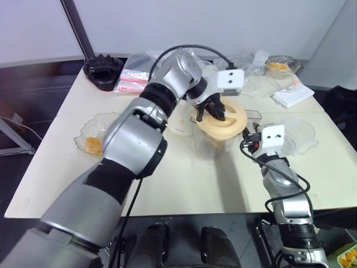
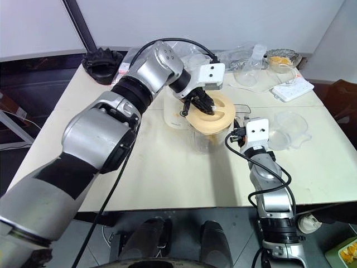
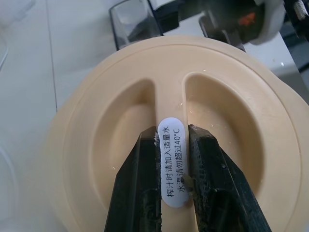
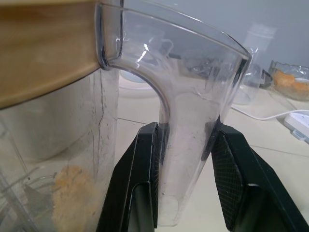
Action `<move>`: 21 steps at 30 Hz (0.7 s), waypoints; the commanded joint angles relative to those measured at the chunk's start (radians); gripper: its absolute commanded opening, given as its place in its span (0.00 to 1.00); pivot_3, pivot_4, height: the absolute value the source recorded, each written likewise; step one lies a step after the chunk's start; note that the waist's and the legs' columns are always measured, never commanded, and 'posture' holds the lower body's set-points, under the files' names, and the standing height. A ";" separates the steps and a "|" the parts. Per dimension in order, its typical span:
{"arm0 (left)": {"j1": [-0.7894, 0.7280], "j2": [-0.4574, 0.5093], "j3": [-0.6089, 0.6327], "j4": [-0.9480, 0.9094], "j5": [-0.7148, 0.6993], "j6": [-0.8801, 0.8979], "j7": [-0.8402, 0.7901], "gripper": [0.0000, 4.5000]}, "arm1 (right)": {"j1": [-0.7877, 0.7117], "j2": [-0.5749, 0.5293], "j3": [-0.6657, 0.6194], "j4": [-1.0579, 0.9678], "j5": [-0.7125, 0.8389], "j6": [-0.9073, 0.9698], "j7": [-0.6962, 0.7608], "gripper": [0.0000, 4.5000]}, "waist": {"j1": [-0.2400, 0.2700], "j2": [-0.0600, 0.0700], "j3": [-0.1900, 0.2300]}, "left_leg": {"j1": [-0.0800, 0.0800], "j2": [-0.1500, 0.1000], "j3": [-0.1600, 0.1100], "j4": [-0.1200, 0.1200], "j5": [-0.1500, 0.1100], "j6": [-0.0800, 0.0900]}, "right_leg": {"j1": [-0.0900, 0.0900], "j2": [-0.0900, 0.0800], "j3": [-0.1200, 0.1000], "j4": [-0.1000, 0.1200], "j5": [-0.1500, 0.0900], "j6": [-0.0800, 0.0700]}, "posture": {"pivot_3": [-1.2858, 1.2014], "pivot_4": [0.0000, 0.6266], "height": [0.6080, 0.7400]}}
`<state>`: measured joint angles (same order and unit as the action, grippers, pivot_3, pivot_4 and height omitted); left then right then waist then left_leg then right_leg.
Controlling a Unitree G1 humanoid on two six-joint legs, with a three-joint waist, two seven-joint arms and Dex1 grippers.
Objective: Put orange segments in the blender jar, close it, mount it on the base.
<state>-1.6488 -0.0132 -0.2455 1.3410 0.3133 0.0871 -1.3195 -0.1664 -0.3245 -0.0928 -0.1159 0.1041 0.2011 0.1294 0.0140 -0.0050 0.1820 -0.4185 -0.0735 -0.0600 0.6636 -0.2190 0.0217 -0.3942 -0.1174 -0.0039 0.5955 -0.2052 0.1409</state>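
Observation:
The clear blender jar (image 1: 209, 144) stands at the table's middle with a round cream lid (image 1: 230, 124) lying over its mouth. My left gripper (image 3: 172, 133) is shut on the lid's raised middle ridge, which bears a white label. My right gripper (image 4: 186, 130) is shut on the jar's clear side handle (image 4: 188, 116), coming in level from the near right side. Orange segments (image 4: 72, 193) lie at the jar's bottom. More orange segments (image 1: 93, 145) sit in a glass bowl at the left. The cream-white base (image 2: 174, 115) stands just behind the jar, partly hidden by my left arm.
A scalloped glass bowl (image 1: 106, 121) sits at the left. A black crown-shaped part (image 1: 104, 70) and a plastic bag (image 1: 134, 78) lie at the back left. A white power strip (image 1: 293, 95), a second bowl (image 1: 279, 66) and clear plastic pieces (image 1: 298, 131) crowd the right side.

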 commanded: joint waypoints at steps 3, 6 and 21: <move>0.040 -0.061 0.043 0.024 -0.015 0.090 0.177 0.05 | -0.008 -0.001 0.043 -0.025 -0.036 -0.002 0.031 0.22 | 0.001 0.001 -0.001 | 0.000 0.000 0.000 0.000 0.000 0.000 | 0.000 0.000 0.000 0.000 0.000 0.001 | 0.52 0.24 1.00; 0.041 -0.066 0.069 0.022 -0.026 0.145 0.239 0.05 | -0.007 0.001 0.043 -0.024 -0.036 -0.001 0.035 0.22 | 0.002 0.003 -0.002 | 0.000 -0.001 -0.001 0.000 0.000 0.000 | 0.001 -0.001 0.000 0.000 -0.001 0.001 | 0.52 0.24 1.00; -0.002 -0.036 0.118 0.002 -0.075 0.114 0.156 0.58 | -0.019 -0.015 0.046 0.003 -0.041 -0.005 0.064 0.22 | -0.007 0.004 -0.002 | -0.007 0.000 -0.002 0.000 0.000 0.000 | -0.003 -0.002 -0.001 -0.002 -0.002 0.002 | 0.52 0.24 1.00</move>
<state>-1.6242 -0.0380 -0.1407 1.3384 0.2544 0.2065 -1.1744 -0.1899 -0.3268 -0.1023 -0.0961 0.1008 0.2020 0.1448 0.0071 -0.0008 0.1799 -0.4257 -0.0737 -0.0610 0.6626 -0.2195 0.0216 -0.3992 -0.1192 -0.0046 0.5939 -0.2069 0.1429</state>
